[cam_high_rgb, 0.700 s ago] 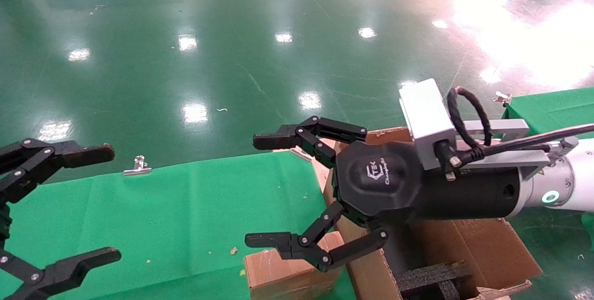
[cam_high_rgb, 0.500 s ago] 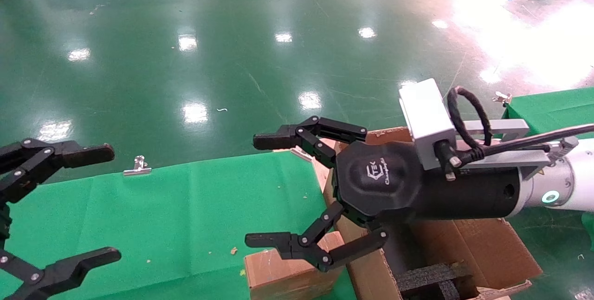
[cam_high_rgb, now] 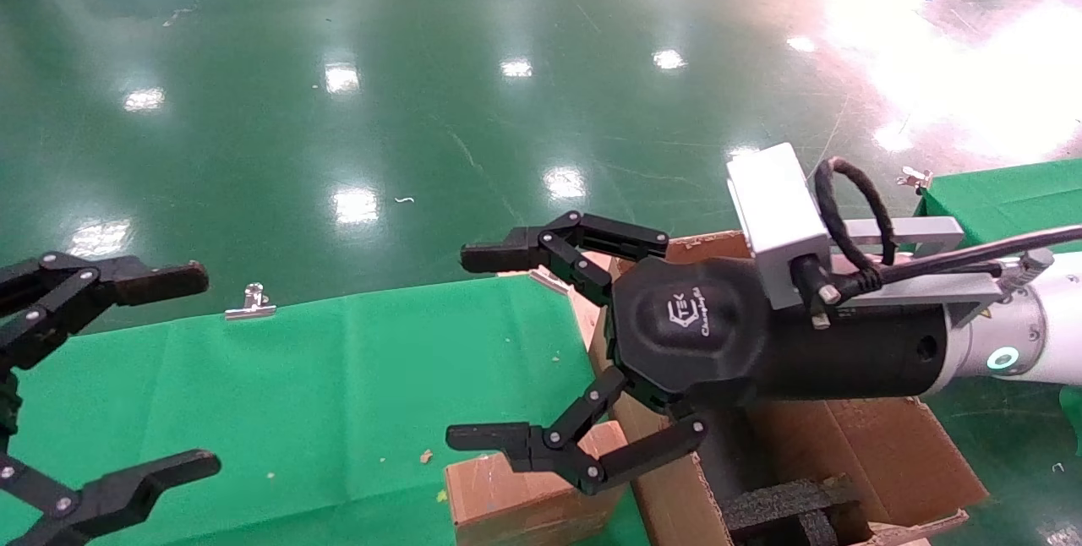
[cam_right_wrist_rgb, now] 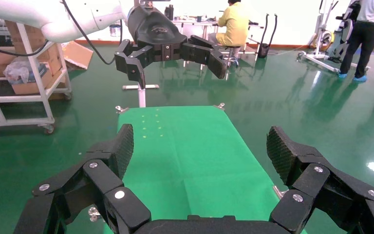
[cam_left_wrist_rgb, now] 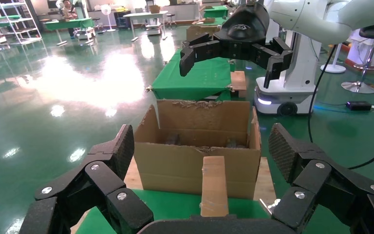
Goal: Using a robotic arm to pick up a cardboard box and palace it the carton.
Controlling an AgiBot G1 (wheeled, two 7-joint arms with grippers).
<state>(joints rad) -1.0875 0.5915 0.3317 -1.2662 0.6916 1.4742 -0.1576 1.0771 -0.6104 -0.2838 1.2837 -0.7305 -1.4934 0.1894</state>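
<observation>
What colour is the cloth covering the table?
Bright green. The cloth shows best in the right wrist view, stretched out flat below that open gripper.

A green cloth table (cam_high_rgb: pixel 296 394) fills the lower left, with the cardboard box (cam_high_rgb: pixel 524 499) lying at its lower right edge

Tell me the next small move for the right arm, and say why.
Probably lower the right gripper toward the cardboard box and line its open fingers up around it. The gripper holds nothing and hangs above the green cloth, while the box rests on the cloth beside the carton, not yet gripped. The left gripper is open and idle at the left edge.
</observation>
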